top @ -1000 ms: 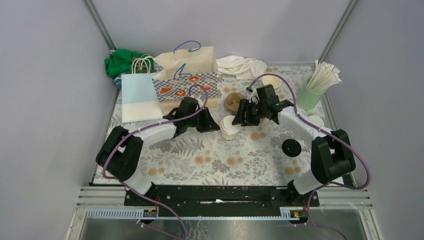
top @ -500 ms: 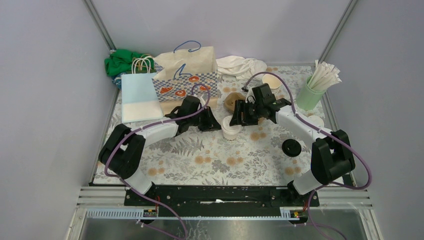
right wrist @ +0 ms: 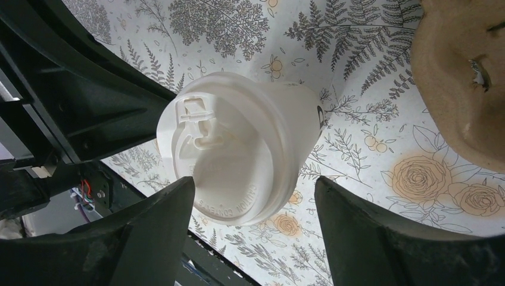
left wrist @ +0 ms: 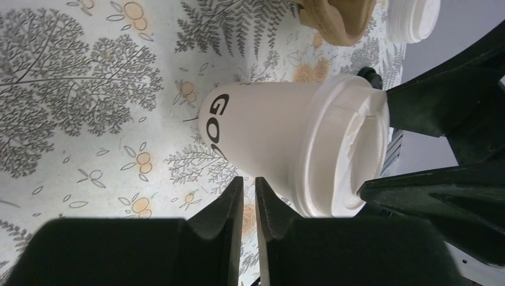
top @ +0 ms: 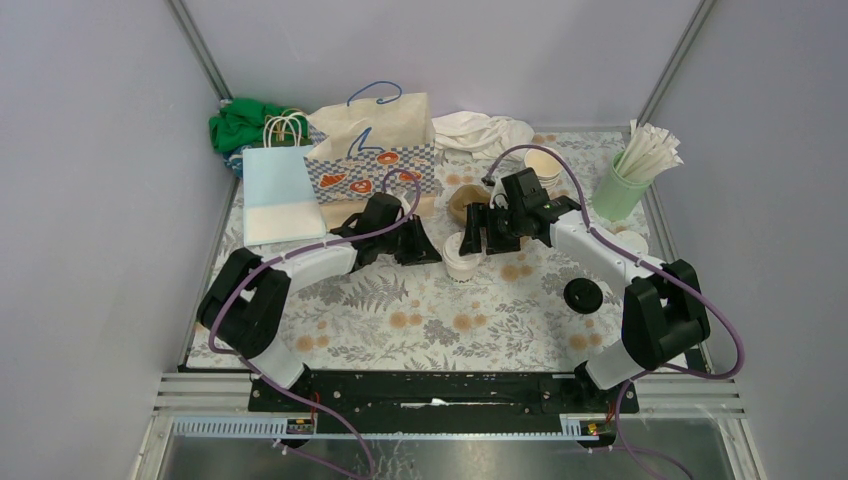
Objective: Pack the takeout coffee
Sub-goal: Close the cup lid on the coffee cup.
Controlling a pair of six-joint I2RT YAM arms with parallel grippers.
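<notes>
At mid-table, a cream paper cup with dark lettering and white plastic lid (top: 462, 257) stands on the floral cloth (top: 400, 322). The right gripper (right wrist: 255, 186) straddles it, fingers spread, seemingly to let go. The left gripper (left wrist: 248, 182), fingers pressed together, apparently braces alongside.

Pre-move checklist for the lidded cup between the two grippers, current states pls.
1. The lidded cup stands upright: ok.
2. Its lid is seated: ok, as far as both wrist views show.
3. The right gripper is open and straddles the lid: ok. Neither finger touches it.
4. The left gripper is clear of the cup: cannot tell. It is shut, with its tips close beside the cup wall.
5. The patterned paper bag is upright: ok. Mouth open wide enough for the cup: cannot tell.
</notes>
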